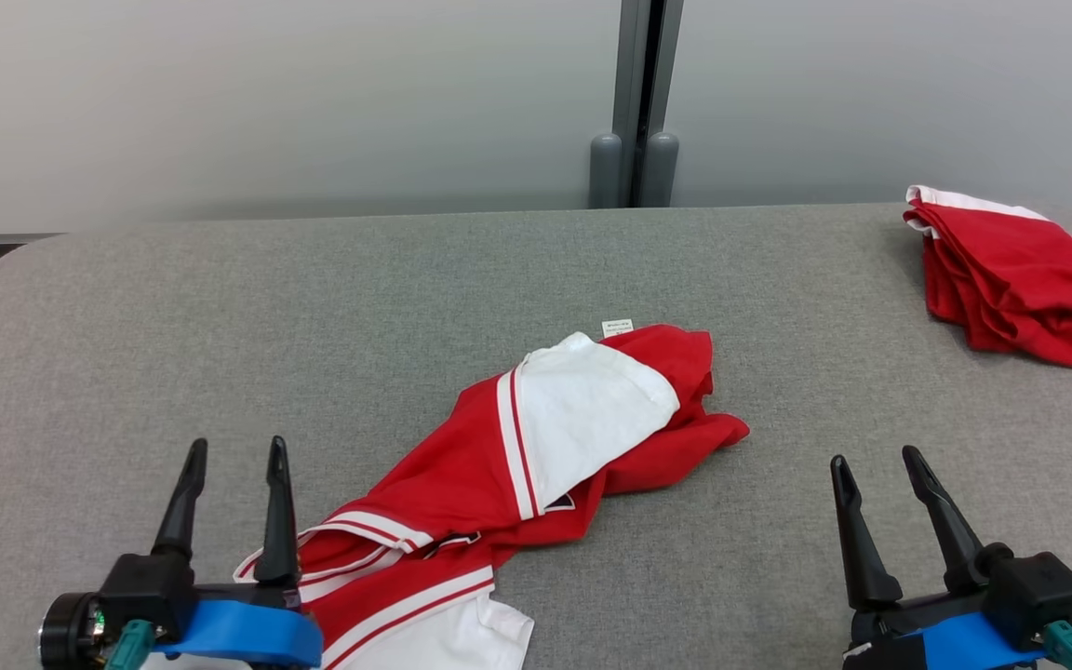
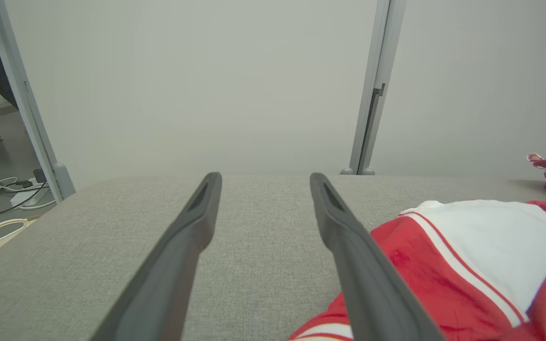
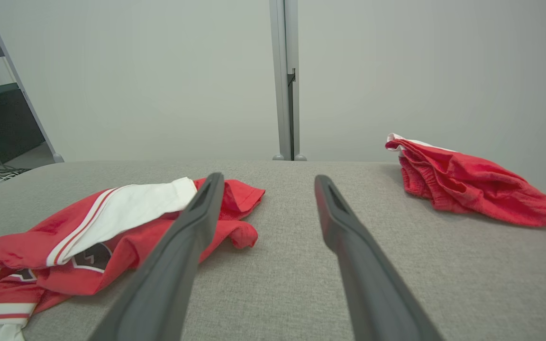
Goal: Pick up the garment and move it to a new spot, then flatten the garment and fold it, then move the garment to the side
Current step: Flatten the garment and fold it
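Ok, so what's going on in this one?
Nothing is being handled at this moment. A crumpled red-and-white garment lies near the middle of the grey table, not yet picked up. The left gripper is open and empty beside the garment's near end, and the right gripper is open and empty over bare table. A second red garment sits bunched at the far right.

Head looks down; 2 wrists skim low — sharing the garment (image 1: 489, 451).
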Controlling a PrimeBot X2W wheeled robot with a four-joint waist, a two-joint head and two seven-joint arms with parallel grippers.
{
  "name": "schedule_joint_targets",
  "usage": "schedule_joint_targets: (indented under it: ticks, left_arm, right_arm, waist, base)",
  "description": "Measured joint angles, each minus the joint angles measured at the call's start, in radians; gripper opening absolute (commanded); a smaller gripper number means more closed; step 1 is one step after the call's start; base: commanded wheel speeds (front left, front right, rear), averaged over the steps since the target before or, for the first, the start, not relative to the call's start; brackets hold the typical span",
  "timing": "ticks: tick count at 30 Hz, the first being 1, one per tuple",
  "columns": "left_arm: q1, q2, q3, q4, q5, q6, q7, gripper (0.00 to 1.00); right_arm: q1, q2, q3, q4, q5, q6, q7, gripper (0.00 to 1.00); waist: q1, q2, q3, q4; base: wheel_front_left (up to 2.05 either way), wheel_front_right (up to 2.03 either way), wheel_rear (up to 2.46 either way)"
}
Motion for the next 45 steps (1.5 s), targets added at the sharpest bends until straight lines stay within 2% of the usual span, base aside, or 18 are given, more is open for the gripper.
schedule_joint_targets:
  ticks: [7, 13, 17, 30, 40, 41, 42, 43, 45]
  left_arm:
    - [-0.002, 0.012, -0.112, 0.021, 0.039, -0.003, 0.000, 1.00]
    - [-0.006, 0.060, -0.270, 0.084, 0.044, -0.008, 0.000, 1.00]
    - [-0.015, 0.092, -0.333, 0.136, 0.043, -0.008, 0.000, 1.00]
    - [-0.080, 0.139, -0.372, 0.272, 0.079, -0.008, 0.000, 1.00]
    - [-0.193, 0.139, -0.392, 0.371, 0.077, -0.008, 0.000, 1.00]
    - [-0.205, 0.136, -0.395, 0.394, 0.075, -0.008, 0.000, 0.88]
    - [-0.215, 0.134, -0.395, 0.406, 0.070, -0.008, 0.000, 0.35]
    - [-0.228, 0.132, -0.395, 0.416, 0.063, -0.008, 0.000, 0.00]
    - [-0.256, 0.125, -0.385, 0.405, 0.032, -0.008, 0.000, 0.00]
  right_arm:
    - [-0.015, 0.003, 0.004, 0.004, 0.000, 0.000, 0.000, 1.00]
    - [-0.026, 0.005, 0.011, 0.011, 0.000, 0.000, 0.000, 1.00]
    - [-0.036, 0.005, 0.014, 0.015, 0.001, 0.000, 0.000, 1.00]
    - [-0.057, 0.005, 0.016, 0.018, 0.004, 0.000, 0.000, 1.00]
    - [-0.068, 0.005, 0.027, 0.025, 0.011, 0.000, 0.000, 1.00]
    - [-0.071, 0.005, 0.030, 0.026, 0.011, 0.000, 0.000, 1.00]
    - [-0.073, 0.005, 0.030, 0.027, 0.011, 0.000, 0.000, 1.00]
    - [-0.075, 0.005, 0.031, 0.027, 0.011, 0.000, 0.000, 1.00]
    - [-0.077, 0.005, 0.028, 0.026, 0.011, 0.000, 0.000, 1.00]
  waist:
    - [0.0000, 0.0000, 0.006, -0.003]
    - [0.0001, 0.0000, 0.018, -0.013]
    - [0.0001, 0.0000, 0.028, -0.024]
    - [0.0001, 0.0000, 0.065, -0.067]
    - [0.0002, 0.0000, 0.082, -0.094]
    - [0.0002, 0.0000, 0.083, -0.098]
    - [0.0002, 0.0000, 0.084, -0.101]
    - [0.0002, -0.0001, 0.084, -0.104]
    - [0.0002, 0.0000, 0.087, -0.107]
  base:
    - [0.00, 0.00, 0.00]
    - [0.00, 0.00, 0.00]
    - [0.00, 0.00, 0.00]
    - [0.00, 0.00, 0.00]
    - [0.00, 0.00, 0.00]
    - [0.00, 0.00, 0.00]
    - [0.00, 0.00, 0.00]
    - [0.00, 0.00, 0.00]
    - [0.00, 0.00, 0.00]
